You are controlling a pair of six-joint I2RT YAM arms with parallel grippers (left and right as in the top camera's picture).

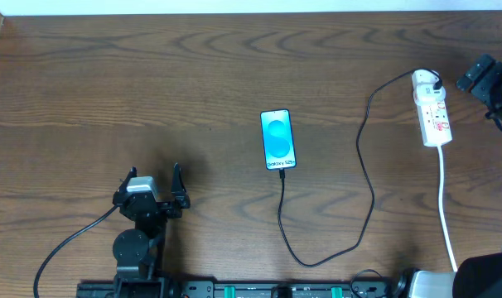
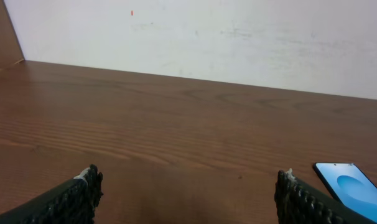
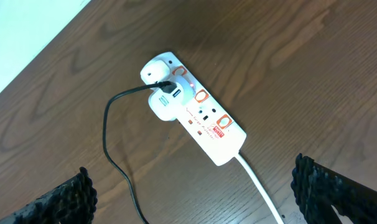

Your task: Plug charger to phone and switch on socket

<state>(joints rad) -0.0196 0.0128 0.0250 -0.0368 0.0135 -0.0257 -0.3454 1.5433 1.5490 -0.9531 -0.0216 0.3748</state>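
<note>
slim blue-screen smartphone [image 1: 277, 139]: axis far–near, bottom twd robot | brown wood surface [image 1: 152, 83], white wall [image 2: 238, 37] | L pincer [image 2: 188, 180], R pincer [image 3: 191, 173] released

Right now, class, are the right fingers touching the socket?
Apart. The right wrist view shows bare table between each of the right fingers and the socket.
</note>
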